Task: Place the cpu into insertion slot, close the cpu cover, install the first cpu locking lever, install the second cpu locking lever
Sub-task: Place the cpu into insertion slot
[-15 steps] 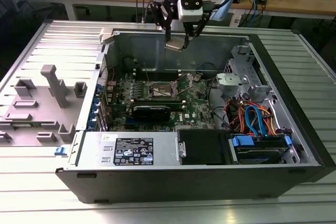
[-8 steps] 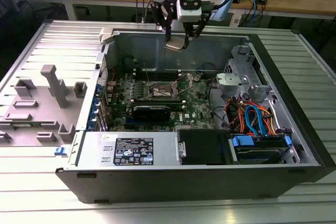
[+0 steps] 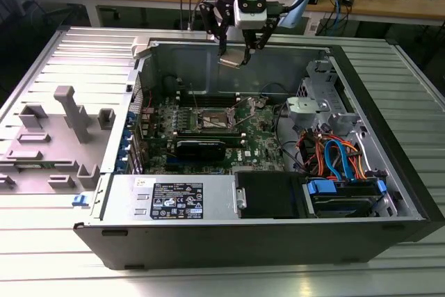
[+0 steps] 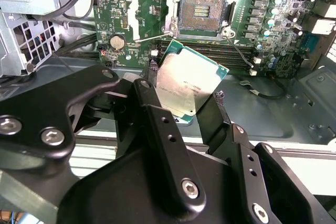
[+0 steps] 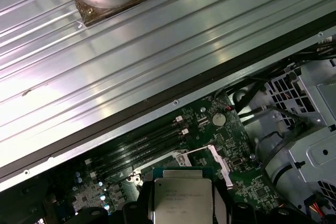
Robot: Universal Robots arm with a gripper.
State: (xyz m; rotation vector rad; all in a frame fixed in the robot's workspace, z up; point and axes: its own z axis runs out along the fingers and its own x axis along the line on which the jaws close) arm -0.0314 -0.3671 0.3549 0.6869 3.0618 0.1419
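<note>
Step one, by the look of it: the gripper [image 3: 241, 49] has its jaws clamped on the cpu [image 4: 189, 85], up above the case [image 3: 292, 67] at its far wall. The insertion slot [image 4: 202, 11] sits uncovered on the motherboard [image 3: 259, 145]; seating calls for a squared-up, gentle descent.

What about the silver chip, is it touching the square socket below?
Apart. In the exterior view the claw holds the cpu well above the insertion slot, with open air between.
</note>
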